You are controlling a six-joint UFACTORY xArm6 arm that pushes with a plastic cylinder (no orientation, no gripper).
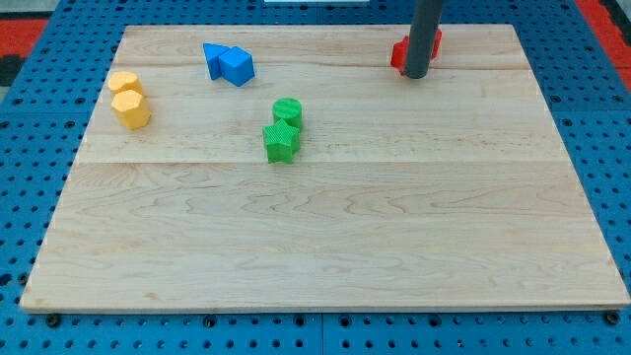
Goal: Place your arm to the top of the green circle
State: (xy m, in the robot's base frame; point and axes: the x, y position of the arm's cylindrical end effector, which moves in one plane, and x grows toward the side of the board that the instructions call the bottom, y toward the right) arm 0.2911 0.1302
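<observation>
My tip rests on the wooden board near the view's top right, touching or just in front of the two red blocks, one showing at each side of my rod, which partly hides them; there are no jaws here to be apart or together, only a bare rod end holding nothing. The green circle sits near the board's middle, well apart from my tip toward the view's left and a little lower, with the green star touching it or just beside it on its lower side. The spot I want is the bare wood just above the circle. The main risk, as I judge it, is coming in too low on the slide across and nudging the circle, which would push it into the star and shift both. A lesser risk is dragging a red block along if my tip is truly against it as I leave. Overshooting leftward could bring me toward the two blue blocks at the view's top left; the two yellow blocks lie farther left, out of the way. The board is pale, smooth plank wood, lying on a blue pegboard with rows of holes.
</observation>
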